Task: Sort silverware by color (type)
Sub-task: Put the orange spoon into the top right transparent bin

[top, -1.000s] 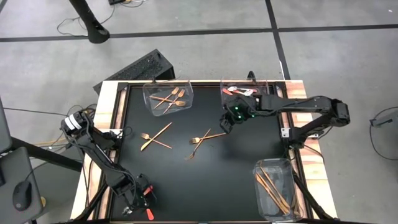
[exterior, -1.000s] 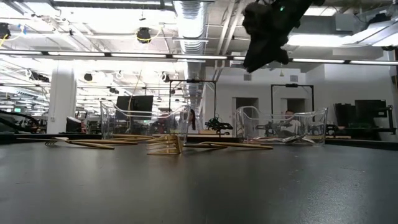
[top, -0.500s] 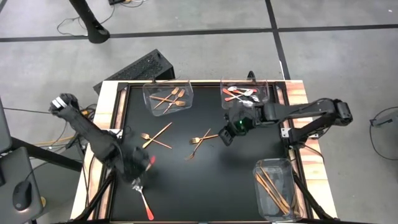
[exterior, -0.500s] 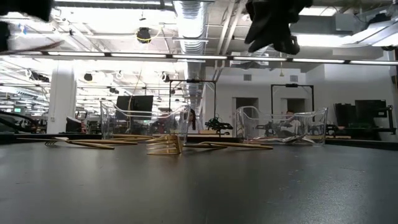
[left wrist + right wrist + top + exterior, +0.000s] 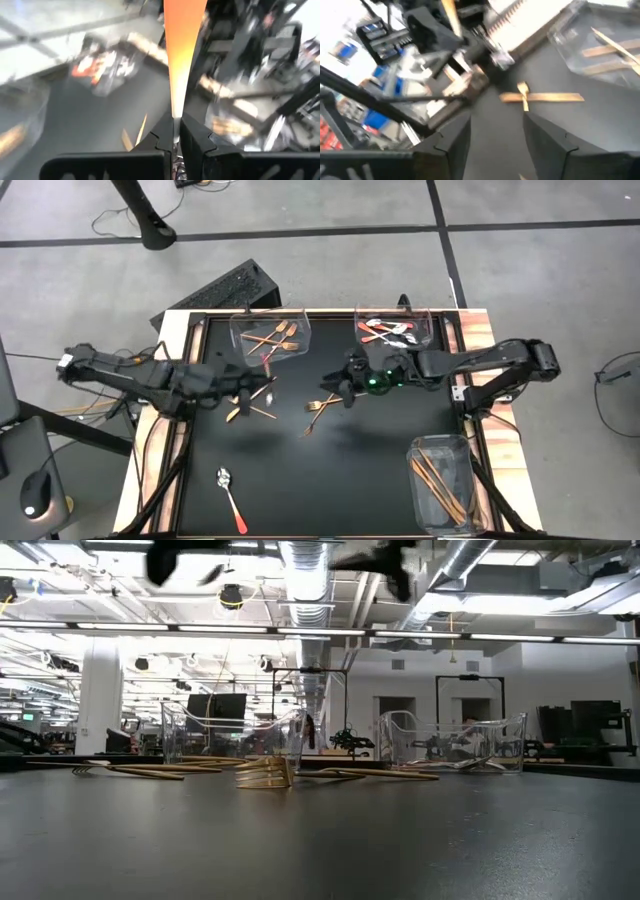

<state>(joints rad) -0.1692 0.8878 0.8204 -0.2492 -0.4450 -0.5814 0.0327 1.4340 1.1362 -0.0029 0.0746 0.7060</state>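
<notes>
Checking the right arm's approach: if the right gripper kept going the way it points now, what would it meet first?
Probably the left gripper or the red-handled piece it holds; the open right gripper points toward the left gripper, nearly level and high above the table.

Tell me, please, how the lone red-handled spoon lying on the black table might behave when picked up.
The spoon looks thin and lies flat on the table, so a pincer may struggle to get under it. It is probably stiff and light. Its slim handle could pivot if gripped off-centre.
</notes>
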